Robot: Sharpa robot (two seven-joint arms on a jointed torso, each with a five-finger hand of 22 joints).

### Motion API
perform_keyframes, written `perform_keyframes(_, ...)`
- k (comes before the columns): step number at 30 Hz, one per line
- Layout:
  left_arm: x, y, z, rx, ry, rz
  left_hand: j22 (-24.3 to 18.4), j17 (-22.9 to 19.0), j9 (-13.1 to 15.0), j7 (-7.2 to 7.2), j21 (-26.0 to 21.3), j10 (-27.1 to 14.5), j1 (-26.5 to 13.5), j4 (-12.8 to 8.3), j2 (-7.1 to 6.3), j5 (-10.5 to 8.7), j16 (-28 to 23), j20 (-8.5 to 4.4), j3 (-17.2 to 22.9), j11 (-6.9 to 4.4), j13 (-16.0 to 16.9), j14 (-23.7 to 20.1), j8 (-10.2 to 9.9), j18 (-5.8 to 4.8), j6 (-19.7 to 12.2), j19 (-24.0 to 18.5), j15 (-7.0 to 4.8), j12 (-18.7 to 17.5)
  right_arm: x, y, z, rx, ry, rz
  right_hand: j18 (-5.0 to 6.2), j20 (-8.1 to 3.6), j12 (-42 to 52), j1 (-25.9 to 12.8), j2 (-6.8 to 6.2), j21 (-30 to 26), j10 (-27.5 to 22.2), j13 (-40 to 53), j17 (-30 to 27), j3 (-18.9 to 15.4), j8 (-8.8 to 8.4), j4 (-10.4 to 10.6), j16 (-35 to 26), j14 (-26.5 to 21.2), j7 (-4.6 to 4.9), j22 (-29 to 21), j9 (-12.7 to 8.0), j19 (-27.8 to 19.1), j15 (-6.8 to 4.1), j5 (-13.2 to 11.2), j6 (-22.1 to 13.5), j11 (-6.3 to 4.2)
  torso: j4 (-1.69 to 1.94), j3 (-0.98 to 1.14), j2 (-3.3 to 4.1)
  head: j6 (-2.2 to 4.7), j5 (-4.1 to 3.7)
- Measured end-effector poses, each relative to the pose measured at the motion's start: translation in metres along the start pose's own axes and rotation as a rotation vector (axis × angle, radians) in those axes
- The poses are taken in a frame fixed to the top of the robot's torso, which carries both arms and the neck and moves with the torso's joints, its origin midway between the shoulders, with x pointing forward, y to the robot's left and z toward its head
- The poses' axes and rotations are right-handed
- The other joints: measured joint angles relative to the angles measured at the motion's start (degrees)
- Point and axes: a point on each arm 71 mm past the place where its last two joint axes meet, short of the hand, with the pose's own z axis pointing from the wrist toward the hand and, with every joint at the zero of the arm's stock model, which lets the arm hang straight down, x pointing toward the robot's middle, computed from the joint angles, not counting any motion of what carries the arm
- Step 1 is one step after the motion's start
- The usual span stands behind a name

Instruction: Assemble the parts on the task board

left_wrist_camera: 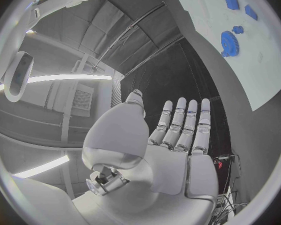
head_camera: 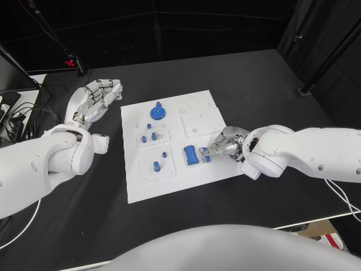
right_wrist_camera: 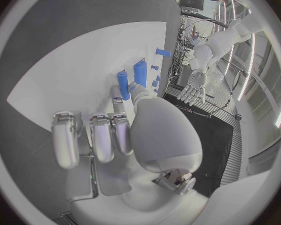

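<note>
The white task board [head_camera: 172,180] lies mid-table. On it are a blue gear [head_camera: 157,112], small blue pegs [head_camera: 149,136] standing in a plate, and two blue blocks [head_camera: 190,154] side by side. My right hand [head_camera: 226,144] rests on the board's right part. Its thumb [right_wrist_camera: 135,92] touches the narrower blue block [right_wrist_camera: 122,83] beside the wider one [right_wrist_camera: 140,72]; the index finger lies at its other side and pinches it against the thumb. My left hand [head_camera: 99,96] hovers flat with straight fingers, off the board's left edge, empty. From its wrist I see the gear [left_wrist_camera: 228,42].
Two white plates with low raised outlines [head_camera: 202,121] sit on the board's far right part. A black stand with a red clamp [head_camera: 73,63] rises at the table's far left, and cables [head_camera: 22,116] lie by the left edge.
</note>
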Motion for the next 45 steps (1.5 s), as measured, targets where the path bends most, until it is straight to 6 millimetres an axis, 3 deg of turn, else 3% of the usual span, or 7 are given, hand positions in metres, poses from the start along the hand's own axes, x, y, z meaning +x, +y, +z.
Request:
perform_keyframes(20,-0.0002,0.0001,0.0001,0.000,0.000,0.000,0.00,0.00,0.00,0.00,0.00,0.00,0.00,0.00,0.00,0.00,0.00,0.00,0.00,0.00,0.00,0.00,0.00,0.00,0.00,0.00,0.00,0.00,0.0012,0.0059,-0.0009,-0.051,-0.021,-0.095,0.00,0.00,0.00,-0.28,0.17,0.00,-0.01,0.00,0.00,-2.08,-0.37,0.82,0.00,0.00,0.01,0.00,0.02,0.00,0.00,0.00,-4.15,0.00,0.00,0.02,0.00,0.00,0.29)
perform_keyframes(27,-0.0001,0.0001,0.0001,0.000,0.001,-0.001,0.01,-0.13,0.00,0.00,0.00,0.00,0.22,0.00,0.22,0.00,0.00,0.00,0.00,0.00,0.00,0.00,0.00,0.00,0.00,0.00,0.00,0.00,0.0009,0.0061,-0.0015,-0.055,-0.024,-0.104,0.00,-0.21,0.00,-0.31,0.19,0.00,-0.01,0.00,0.00,-2.92,0.50,1.03,0.00,0.00,0.14,0.00,0.27,0.21,0.00,0.30,-5.31,0.00,0.00,0.02,0.00,0.00,0.29)
perform_keyframes(31,-0.0002,0.0001,-0.0001,0.000,0.002,-0.001,0.01,-0.13,-0.05,0.00,0.00,0.00,0.30,0.00,0.30,0.00,0.00,0.00,0.00,0.00,0.00,0.00,0.00,-0.01,0.00,0.00,0.00,0.00,-0.0015,0.0044,-0.0026,-0.057,-0.034,-0.107,0.00,-0.21,0.00,-1.74,0.98,0.00,-0.22,0.00,0.00,-5.19,3.32,2.67,0.00,-0.12,0.23,0.00,1.46,0.21,-0.12,-0.45,-5.57,0.21,0.00,0.02,0.01,0.00,0.25)
perform_keyframes(35,-0.0002,0.0001,-0.0001,0.000,0.002,-0.002,0.01,-0.13,-0.05,0.00,0.00,0.00,0.30,0.00,0.30,0.00,0.00,0.00,0.00,0.00,0.00,0.00,0.00,0.00,0.00,0.00,0.00,0.00,-0.0039,0.0026,-0.0041,-0.063,-0.039,-0.110,0.00,-0.24,0.00,-3.22,0.84,0.00,-0.22,0.00,0.00,-7.85,7.91,3.95,0.00,0.10,-0.13,0.00,3.67,0.19,-0.34,-7.32,-4.76,0.21,0.00,0.01,0.01,0.00,0.31)
perform_keyframes(39,-0.0003,0.0001,0.0000,0.000,0.002,-0.002,0.01,-0.13,-0.05,0.00,0.00,0.00,0.30,0.00,0.30,0.00,0.00,0.00,0.00,0.00,0.00,0.00,-0.01,0.00,0.00,0.00,0.00,0.00,-0.0043,0.0019,-0.0057,-0.070,-0.032,-0.119,0.01,-1.06,0.00,-2.25,1.17,0.00,-0.04,0.00,0.00,-9.92,15.43,3.90,0.00,0.02,-1.01,0.00,8.37,0.00,-1.25,-11.53,-5.22,-0.33,0.00,0.02,0.01,0.00,0.33)
perform_keyframes(43,-0.0003,0.0002,0.0000,0.000,0.002,-0.002,0.01,-0.13,-0.05,0.00,0.00,0.00,0.30,0.00,0.30,0.00,0.00,0.00,0.00,0.00,0.00,0.00,-0.01,0.00,0.00,0.00,0.00,0.00,-0.0035,0.0016,-0.0059,-0.072,-0.017,-0.135,0.00,-1.33,0.00,-0.64,1.90,0.00,-0.11,0.00,0.00,-11.45,22.11,4.04,0.00,-0.09,-1.63,0.00,13.45,0.13,-1.76,-12.08,-8.10,-0.74,0.00,0.02,0.00,0.00,0.18)
perform_keyframes(45,-0.0004,0.0002,0.0001,0.000,0.002,-0.002,0.01,-0.13,-0.05,0.00,0.00,0.00,0.30,0.00,0.30,0.00,0.00,0.00,0.00,0.00,0.00,0.00,-0.01,0.00,0.00,0.00,0.00,0.00,-0.0028,0.0016,-0.0053,-0.072,-0.008,-0.147,0.00,-1.67,0.00,-0.03,1.88,0.00,0.00,0.00,0.00,-12.01,24.28,3.93,0.00,-0.10,-1.77,0.00,15.25,0.04,-1.76,-12.08,-9.29,-0.86,-0.01,0.02,0.00,0.00,0.14)
